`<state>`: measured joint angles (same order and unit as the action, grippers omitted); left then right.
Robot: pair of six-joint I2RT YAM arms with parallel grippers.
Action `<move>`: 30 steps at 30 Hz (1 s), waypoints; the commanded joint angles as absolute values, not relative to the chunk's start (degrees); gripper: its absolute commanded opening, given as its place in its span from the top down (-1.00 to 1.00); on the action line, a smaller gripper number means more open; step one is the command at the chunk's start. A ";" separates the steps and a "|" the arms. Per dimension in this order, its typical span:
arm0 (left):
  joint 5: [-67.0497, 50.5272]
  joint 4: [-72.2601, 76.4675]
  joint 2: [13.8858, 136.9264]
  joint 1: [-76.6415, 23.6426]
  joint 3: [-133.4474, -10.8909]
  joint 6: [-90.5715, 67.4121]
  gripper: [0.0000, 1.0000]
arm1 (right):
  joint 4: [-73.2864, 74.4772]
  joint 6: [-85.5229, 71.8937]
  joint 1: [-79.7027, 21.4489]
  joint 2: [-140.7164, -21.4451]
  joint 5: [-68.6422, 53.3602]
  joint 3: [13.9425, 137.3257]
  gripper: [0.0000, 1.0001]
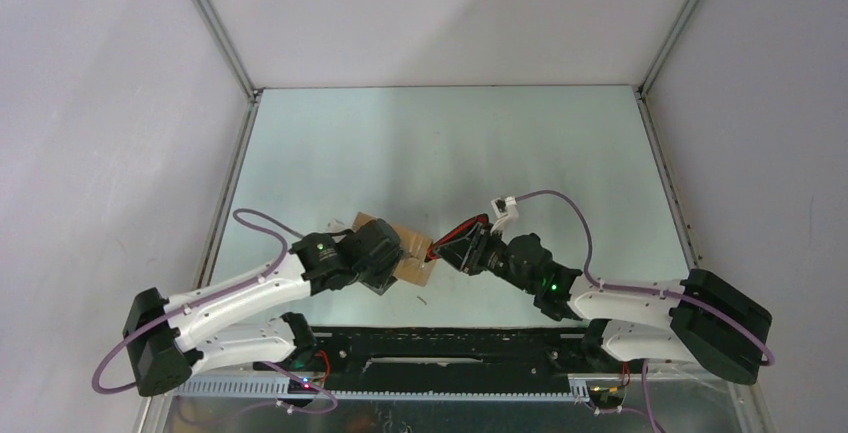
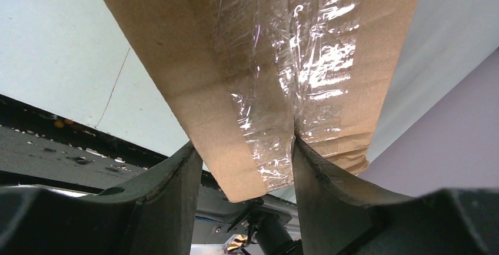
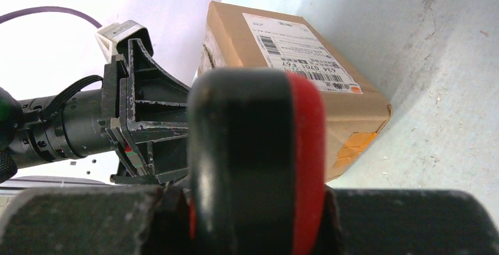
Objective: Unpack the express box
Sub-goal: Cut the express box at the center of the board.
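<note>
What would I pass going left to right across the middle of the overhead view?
The left arm → left hand → express box → right hand → right arm.

A pale mint-green matte tabletop [image 1: 440, 143] is lying inside a booth of plain white-grey wall panels [image 1: 100, 103]. Silver aluminium frame rails [image 1: 214, 23] are running up the corners where the panels are meeting. Soft light is falling unevenly on the back panel, brighter toward its left. A black slotted mounting rail [image 1: 440, 348] is spanning the near edge, with a perforated grey metal strip [image 1: 400, 385] sitting just in front.
</note>
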<state>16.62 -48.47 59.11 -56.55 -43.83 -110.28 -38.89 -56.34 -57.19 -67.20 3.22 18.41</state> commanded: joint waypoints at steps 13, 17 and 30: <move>20.75 -50.74 50.76 -56.69 -35.62 -118.56 0.99 | -36.04 -55.93 -55.84 -68.70 -0.77 19.83 1.00; 20.50 -52.02 51.32 -56.69 -35.66 -118.89 1.00 | -35.00 -56.44 -53.05 -67.43 -2.85 19.94 1.00; 22.06 -50.29 50.28 -56.79 -34.11 -121.33 1.00 | -32.68 -58.11 -51.07 -65.97 -6.04 20.10 1.00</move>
